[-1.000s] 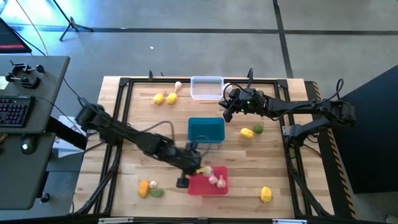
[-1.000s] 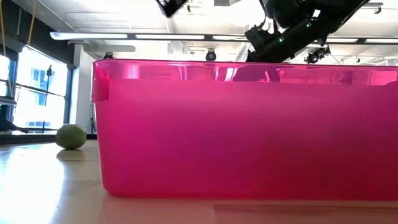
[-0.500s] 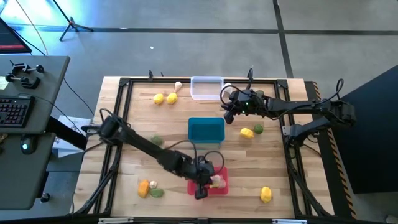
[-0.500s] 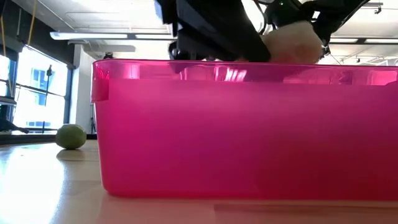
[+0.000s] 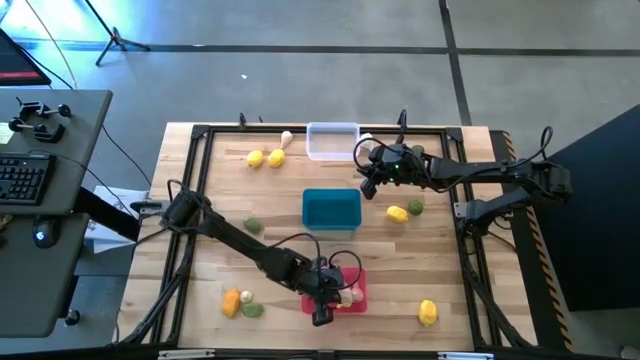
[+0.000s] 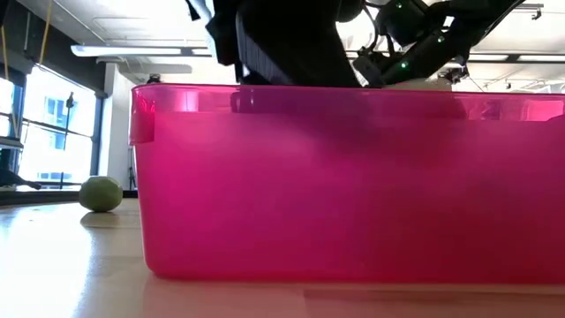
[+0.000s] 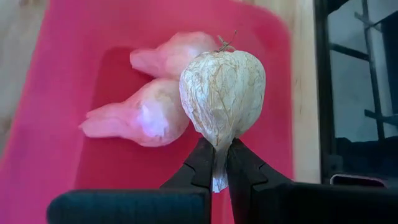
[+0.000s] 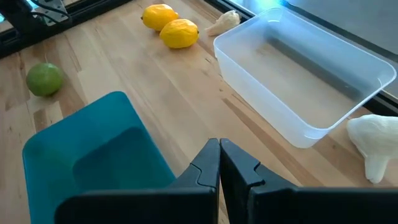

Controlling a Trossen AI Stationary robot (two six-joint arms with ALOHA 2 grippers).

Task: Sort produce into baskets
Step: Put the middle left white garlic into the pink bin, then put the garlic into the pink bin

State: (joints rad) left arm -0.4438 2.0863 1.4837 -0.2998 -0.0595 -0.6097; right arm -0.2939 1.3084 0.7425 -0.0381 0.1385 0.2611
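Garlic bulb (image 7: 222, 90) (stem clenched in left pincer (image 7: 217, 167)) points lengthwise away over red basket (image 7: 56, 143).

Looked over all four views and there's no readable text anywhere — no labels, brand marks, numbers or signs on anything. Closest candidate is the keyboard (image 5: 22, 180) out at 9 o'clock on the side desk, but its keys are far too small to read.
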